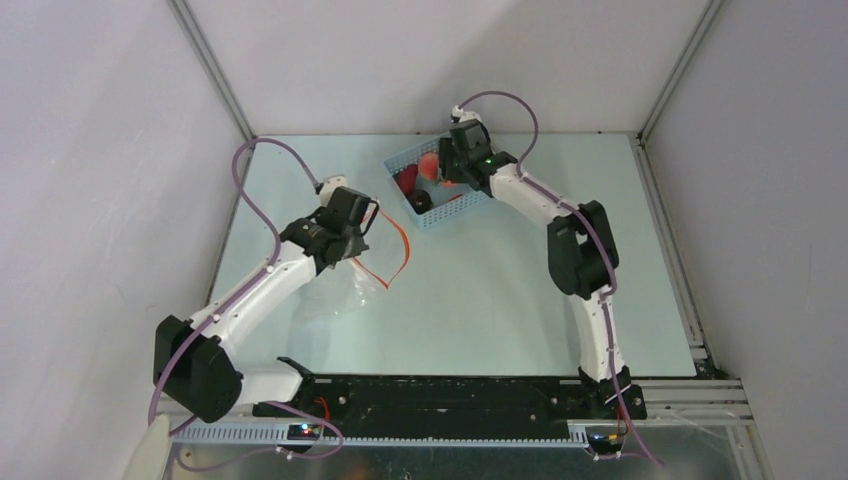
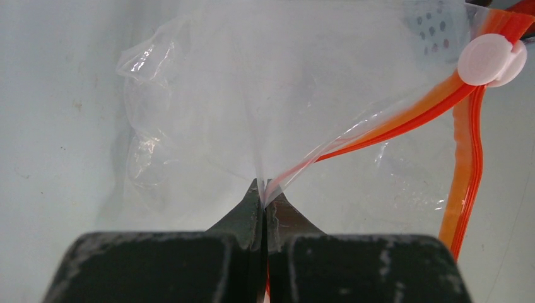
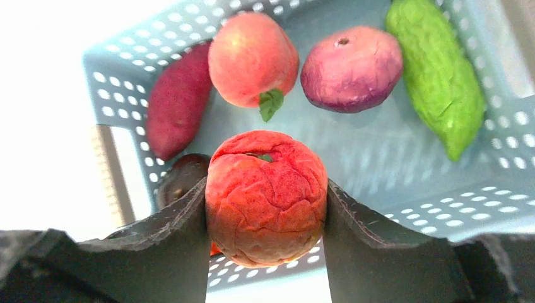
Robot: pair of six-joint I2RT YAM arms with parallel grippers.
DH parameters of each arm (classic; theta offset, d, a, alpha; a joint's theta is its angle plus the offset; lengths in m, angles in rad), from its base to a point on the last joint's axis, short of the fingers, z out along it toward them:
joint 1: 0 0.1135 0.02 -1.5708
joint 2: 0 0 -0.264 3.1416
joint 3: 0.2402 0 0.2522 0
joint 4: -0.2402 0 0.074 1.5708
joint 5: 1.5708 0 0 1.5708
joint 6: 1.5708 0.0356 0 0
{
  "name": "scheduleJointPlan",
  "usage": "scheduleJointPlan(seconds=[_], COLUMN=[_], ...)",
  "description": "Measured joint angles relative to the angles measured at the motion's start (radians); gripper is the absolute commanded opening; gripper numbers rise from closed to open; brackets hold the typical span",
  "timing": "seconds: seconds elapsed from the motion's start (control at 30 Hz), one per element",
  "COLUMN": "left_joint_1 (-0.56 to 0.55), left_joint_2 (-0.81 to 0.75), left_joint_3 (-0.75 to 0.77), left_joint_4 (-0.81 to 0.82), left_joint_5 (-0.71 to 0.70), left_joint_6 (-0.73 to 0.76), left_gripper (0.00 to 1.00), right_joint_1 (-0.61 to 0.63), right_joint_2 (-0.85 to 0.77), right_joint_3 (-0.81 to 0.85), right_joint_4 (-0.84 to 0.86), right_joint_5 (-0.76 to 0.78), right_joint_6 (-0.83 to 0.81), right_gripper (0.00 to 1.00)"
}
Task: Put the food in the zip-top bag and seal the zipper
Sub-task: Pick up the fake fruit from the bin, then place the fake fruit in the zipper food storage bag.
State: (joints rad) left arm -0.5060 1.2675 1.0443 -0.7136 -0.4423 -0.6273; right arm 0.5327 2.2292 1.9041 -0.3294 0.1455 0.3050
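Fruit-picking step: bag held at its mouth, one fruit gripped.
Well left of the basket (image 3: 441,208), the left gripper (image 2: 264,194) is pinched tight on the bag (image 2: 208,95) by its zipper (image 2: 404,120), with the mouth parted. Over the basket, the right gripper (image 3: 266,211) clamps a red fruit (image 3: 265,183), with the other food (image 3: 252,60) below. Next, I judge: lift it, carry it left, release it through the mouth.

A pale blue-green counter (image 1: 480,290) spreads below the left end effector (image 1: 362,228) and right end effector (image 1: 436,166); plain white walls (image 1: 420,60) rise beyond them, aluminium corner rails (image 1: 212,68) between panels, under soft even light
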Motion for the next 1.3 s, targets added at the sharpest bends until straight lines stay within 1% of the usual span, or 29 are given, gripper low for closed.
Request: scheduleJointPlan(seconds=[0.13, 0.23, 0.37, 0.47, 0.57, 0.67, 0.73, 0.83, 0.97, 1.03, 1.1, 1.17, 1.2, 1.23, 1.27, 1.3], left_joint_1=[0.0, 0.0, 0.001, 0.001, 0.001, 0.001, 0.001, 0.001, 0.001, 0.001, 0.001, 0.001, 0.001, 0.001, 0.001, 0.001], left_joint_2=[0.006, 0.007, 0.007, 0.01, 0.014, 0.02, 0.027, 0.029, 0.026, 0.014, -0.005, -0.032, -0.041, -0.051, -0.058, -0.061], left_joint_3=[0.0, 0.0, 0.0, 0.002, 0.005, 0.005, 0.011, 0.011, 0.01, 0.01, 0.008, 0.002, -0.001, -0.003, -0.003, -0.003], left_joint_4=[0.001, 0.002, 0.002, 0.002, 0.003, 0.01, 0.01, 0.014, 0.031, 0.045, 0.056, 0.065, 0.068, 0.071, 0.076, 0.081], left_joint_5=[0.01, 0.013, 0.024, 0.03, 0.036, 0.041, 0.051, 0.06, 0.083, 0.095, 0.108, 0.117, 0.119, 0.126, 0.134, 0.138], left_joint_6=[0.0, 0.001, 0.001, 0.001, 0.001, 0.006, 0.008, 0.008, 0.01, 0.011, 0.015, 0.017, 0.017, 0.017, 0.017, 0.017], left_gripper=[0.0, 0.0, 0.0, 0.0, 0.0, 0.0, 0.0, 0.0, 0.0, 0.0, 0.0, 0.0, 0.0, 0.0, 0.0, 0.0], right_joint_1=[0.001, 0.002, 0.013, 0.035, 0.068, 0.116, 0.163, 0.233, 0.312, 0.323, 0.328, 0.33, 0.33, 0.33, 0.33, 0.331], right_joint_2=[-0.127, -0.218, -0.354, -0.462, -0.539, -0.573, -0.576, -0.576, -0.576, -0.576, -0.576, -0.572, -0.57, -0.568, -0.566, -0.566], right_joint_3=[-0.09, -0.167, -0.312, -0.446, -0.545, -0.591, -0.597, -0.598, -0.598, -0.599, -0.599, -0.599, -0.599, -0.599, -0.599, -0.598], right_joint_4=[0.055, 0.104, 0.188, 0.253, 0.31, 0.327, 0.327, 0.32, 0.294, 0.287, 0.279, 0.277, 0.275, 0.271, 0.265, 0.257], right_joint_5=[-0.015, -0.054, -0.171, -0.29, -0.418, -0.519, -0.552, -0.548, -0.492, -0.456, -0.414, -0.377, -0.366, -0.351, -0.34, -0.327], right_joint_6=[0.001, 0.006, 0.017, 0.021, 0.02, -0.002, -0.027, -0.057, -0.075, -0.076, -0.075, -0.071, -0.07, -0.069, -0.064, -0.061], right_gripper=[0.17, 0.17, 0.17, 0.18, 0.19, 0.2, 0.22, 0.23, 0.28, 0.33, 0.4, 0.55, 0.59, 0.66, 0.7, 0.77])
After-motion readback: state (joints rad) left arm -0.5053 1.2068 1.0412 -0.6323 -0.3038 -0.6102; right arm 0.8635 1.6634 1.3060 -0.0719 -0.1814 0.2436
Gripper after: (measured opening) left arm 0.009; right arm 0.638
